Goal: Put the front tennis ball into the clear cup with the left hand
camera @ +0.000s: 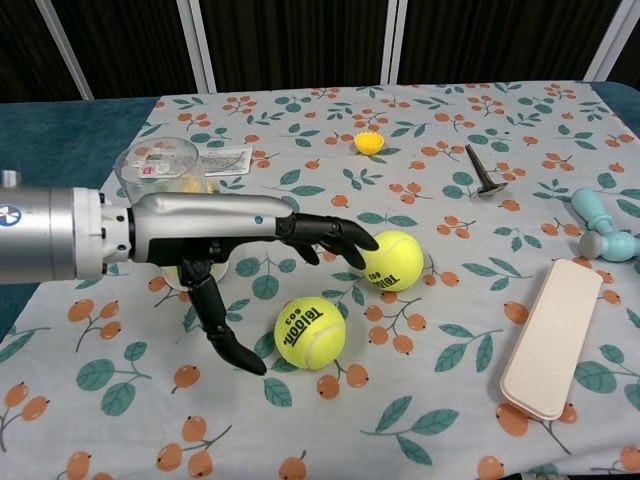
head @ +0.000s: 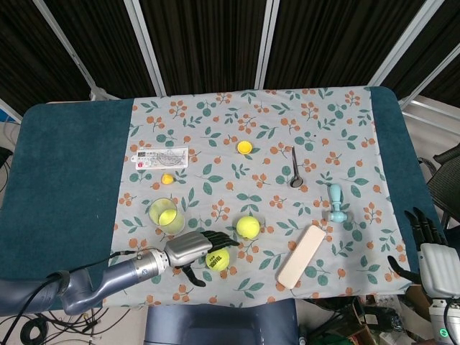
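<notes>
The front tennis ball [head: 217, 259] [camera: 310, 332] lies on the floral cloth near the table's front edge. My left hand [head: 192, 250] [camera: 250, 240] hovers low just left of it and holds nothing. Its fingers [camera: 335, 232] stretch over the cloth behind the ball toward a second tennis ball [head: 248, 227] [camera: 392, 260], and its thumb [camera: 225, 335] points down beside the front ball's left side. The clear cup [head: 164, 214] [camera: 152, 165] stands behind the hand with a tennis ball inside, partly hidden in the chest view. My right hand [head: 430, 253] waits off the table's right front corner with its fingers apart.
A beige flat case [head: 302, 253] [camera: 553, 338] lies to the right of the balls. Further back are a light blue handle [head: 336, 204], a metal tool [head: 296, 169], a yellow cap [head: 244, 147], a printed card [head: 159, 157] and a small yellow piece [head: 167, 179].
</notes>
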Motion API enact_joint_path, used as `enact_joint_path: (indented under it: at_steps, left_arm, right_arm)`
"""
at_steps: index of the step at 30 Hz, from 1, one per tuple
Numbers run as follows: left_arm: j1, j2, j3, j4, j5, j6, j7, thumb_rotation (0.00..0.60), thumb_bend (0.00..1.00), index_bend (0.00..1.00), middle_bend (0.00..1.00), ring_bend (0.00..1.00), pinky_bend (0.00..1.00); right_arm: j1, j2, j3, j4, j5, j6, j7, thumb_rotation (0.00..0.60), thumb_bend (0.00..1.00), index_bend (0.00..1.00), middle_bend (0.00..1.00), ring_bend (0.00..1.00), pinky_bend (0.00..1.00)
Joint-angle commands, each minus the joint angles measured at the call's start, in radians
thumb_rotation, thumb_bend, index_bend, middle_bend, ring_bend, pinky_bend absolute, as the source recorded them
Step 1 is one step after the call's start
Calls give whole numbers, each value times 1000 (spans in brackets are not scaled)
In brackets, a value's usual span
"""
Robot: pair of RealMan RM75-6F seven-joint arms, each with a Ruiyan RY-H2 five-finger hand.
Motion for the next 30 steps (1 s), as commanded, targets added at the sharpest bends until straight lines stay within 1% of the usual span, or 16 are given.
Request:
enact_joint_path:
  at_steps: [1, 11, 15, 18, 21, 24, 26, 29, 30]
  left_arm:
    - [-2, -24, 8, 21, -7, -8, 10, 600, 41, 65, 118, 41, 129]
    - [-3, -108, 12, 108, -20, -12, 72, 600, 47, 67, 134, 55, 143]
    - [0, -136, 11, 142, -33, -13, 101, 600, 53, 92, 156, 77, 167]
    - [0, -153, 9, 161, -45, -17, 111, 600, 100, 109, 169, 94, 186]
    - [-1, -171, 7, 182, -54, -21, 122, 600, 177, 129, 199, 128, 225]
    - [-1, -185, 6, 197, -60, -24, 129, 600, 255, 159, 258, 191, 313]
    - [0, -194, 8, 209, -63, -26, 139, 600, 317, 188, 320, 256, 419]
    - [3, -205, 9, 225, -69, -23, 154, 600, 398, 244, 402, 334, 531]
    - [5, -208, 8, 229, -71, -21, 159, 600, 412, 262, 421, 353, 560]
  right_arm:
    - [0, 0, 0, 0, -1, 0, 1, 600, 174, 0, 0, 70, 240]
    - [0, 3, 2, 0, 2, 0, 8, 600, 174, 0, 0, 70, 240]
    - [0, 4, 2, 0, 4, -2, 11, 600, 174, 0, 0, 70, 240]
    - [0, 5, 2, 1, 4, -2, 13, 600, 174, 0, 0, 70, 240]
    - [0, 5, 3, 0, 5, -3, 15, 600, 174, 0, 0, 70, 240]
    - [0, 5, 3, 0, 6, -4, 16, 600, 174, 0, 0, 71, 240]
    - [0, 6, 3, 0, 7, -5, 17, 600, 174, 0, 0, 71, 240]
    - [0, 7, 3, 1, 8, -6, 19, 600, 174, 0, 0, 71, 241]
    - [0, 7, 3, 1, 8, -7, 20, 600, 174, 0, 0, 71, 241]
